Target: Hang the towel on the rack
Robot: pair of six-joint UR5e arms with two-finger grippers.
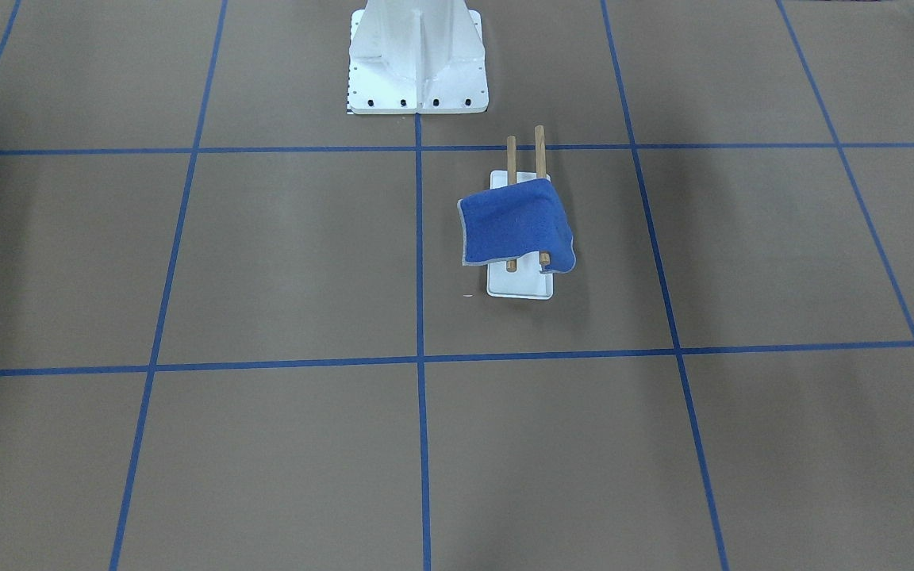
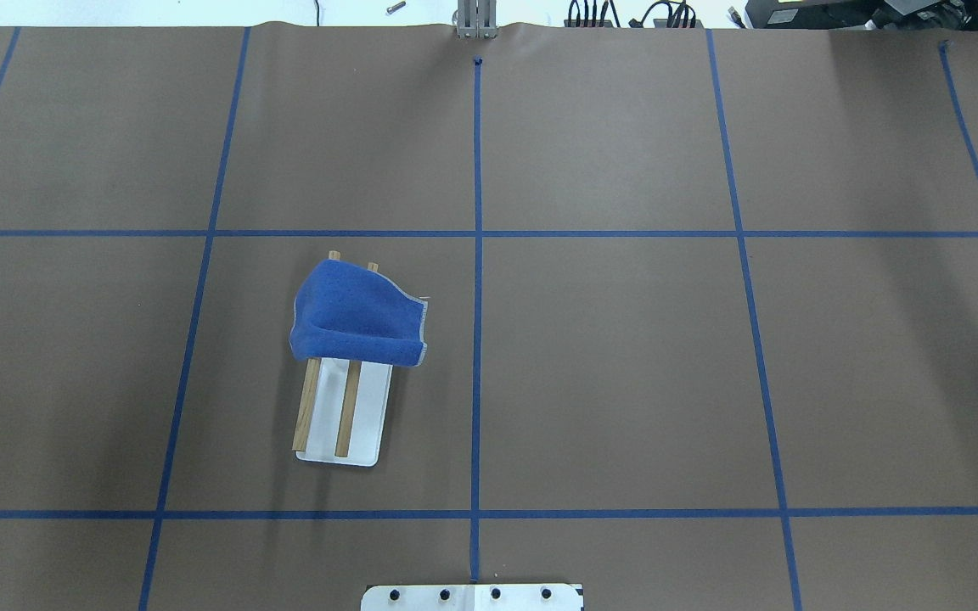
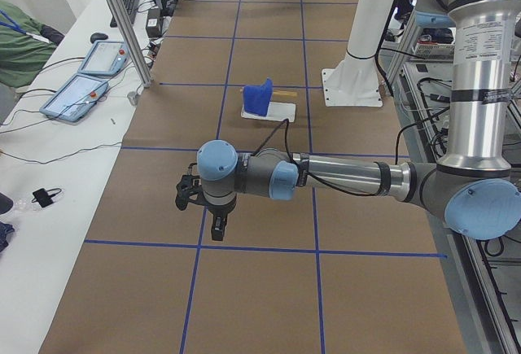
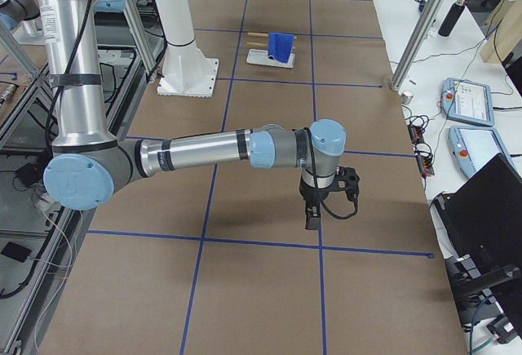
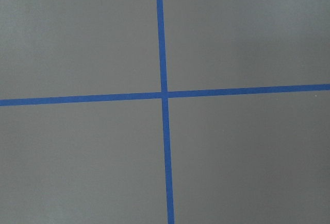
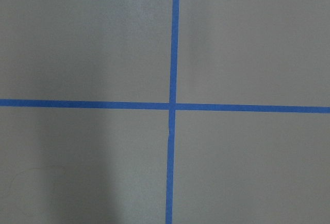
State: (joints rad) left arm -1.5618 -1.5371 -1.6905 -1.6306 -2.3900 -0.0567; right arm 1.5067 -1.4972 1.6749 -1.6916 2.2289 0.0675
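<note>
The royal-blue towel [image 1: 514,222] lies draped over both wooden dowels of the rack [image 1: 539,151], over the half farthest from the robot, with the dowel tips poking out beyond it. It also shows in the overhead view [image 2: 359,316], above the rack's white base plate [image 2: 368,416]. My left gripper [image 3: 216,228] hangs over the table far from the rack, seen only in the exterior left view; I cannot tell if it is open. My right gripper [image 4: 312,218] is likewise far from the rack, seen only in the exterior right view; I cannot tell its state. Both wrist views show only brown table with blue tape lines.
The large white bolted pedestal [image 1: 417,71] stands on the robot's side of the rack. Blue tape lines [image 2: 477,255] grid the brown table. Tablets [image 3: 77,93] and cables lie on the white bench beyond the table's far edge.
</note>
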